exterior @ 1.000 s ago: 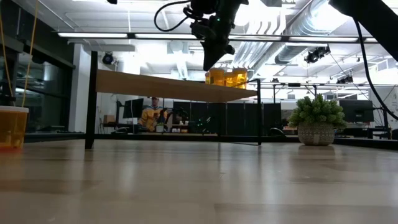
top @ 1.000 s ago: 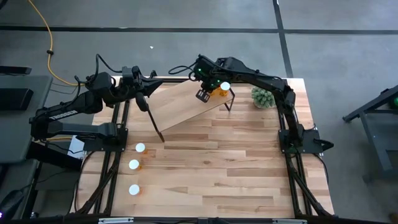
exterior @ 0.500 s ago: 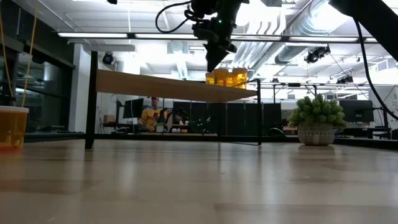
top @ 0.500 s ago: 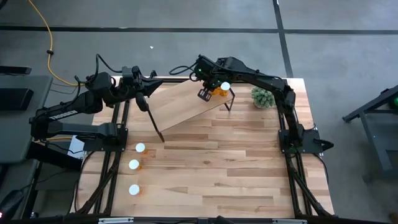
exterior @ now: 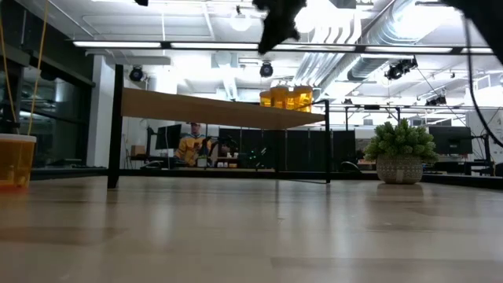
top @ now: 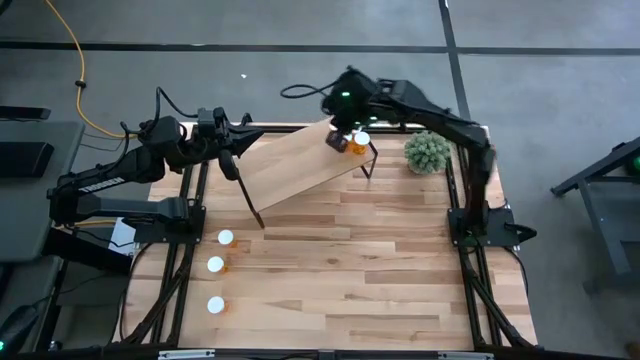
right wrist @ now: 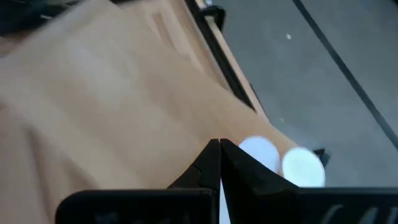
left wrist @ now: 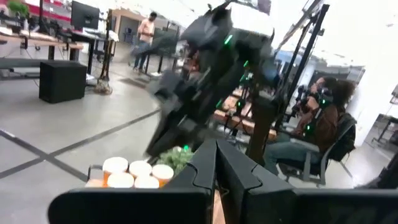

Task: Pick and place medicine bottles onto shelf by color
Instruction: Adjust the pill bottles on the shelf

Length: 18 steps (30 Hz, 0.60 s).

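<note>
While the right gripper [top: 337, 141] hovers with fingers pressed together, empty, medicine bottles [top: 360, 141] stand just beside.

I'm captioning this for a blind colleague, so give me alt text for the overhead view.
Seen from above, the right gripper hangs shut over the far end of the shelf, beside orange medicine bottles standing there. Three more white-capped bottles line the table's left side near the left gripper, and a green plant sits at far right.

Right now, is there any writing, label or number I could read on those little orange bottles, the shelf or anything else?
None can be read.
Medicine bottles on the shelf: no label legible, too small.
Bottles on the table: only white caps show.
Plant pot: no writing visible.
</note>
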Motion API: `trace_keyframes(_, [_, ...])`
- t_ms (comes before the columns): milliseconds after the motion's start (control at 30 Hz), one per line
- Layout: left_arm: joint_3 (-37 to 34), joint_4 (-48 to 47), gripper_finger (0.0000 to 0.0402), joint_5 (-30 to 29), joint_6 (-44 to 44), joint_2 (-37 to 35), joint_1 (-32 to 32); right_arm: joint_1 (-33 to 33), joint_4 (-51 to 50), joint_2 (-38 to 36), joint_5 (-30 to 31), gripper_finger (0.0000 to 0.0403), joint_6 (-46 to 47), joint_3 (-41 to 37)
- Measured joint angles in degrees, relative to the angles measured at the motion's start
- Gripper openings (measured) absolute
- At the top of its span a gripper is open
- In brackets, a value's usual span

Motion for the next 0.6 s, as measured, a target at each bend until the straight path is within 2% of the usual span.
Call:
trace_keyframes(100, [0.0,-1.7,0.0,0.1,0.5,-0.3,0.0,0.5,4.8,-7.9,-0.6,0.0,-0.3,-9.4])
trace_keyframes(167, [0.0,-2.8,0.0,0.1,0.9,-0.2,-0.1,1.1,11.1,-14.4,-1.2,0.0,0.7,-18.4])
trace_keyframes(400, [0.0,-2.8,0.0,0.0,0.9,-0.2,-0.1,4.8,40.4,-34.9,-4.0,0.0,6.8,-48.5])
trace_keyframes(500, [0.0,-2.8,0.0,0.0,0.9,-0.2,-0.1,6.4,50.3,-40.0,-4.2,0.0,9.3,-56.8])
trace_keyframes(600, [0.0,-2.8,0.0,-0.1,0.9,-0.2,-0.1,7.1,53.8,-41.8,-2.6,0.0,11.9,-61.0])
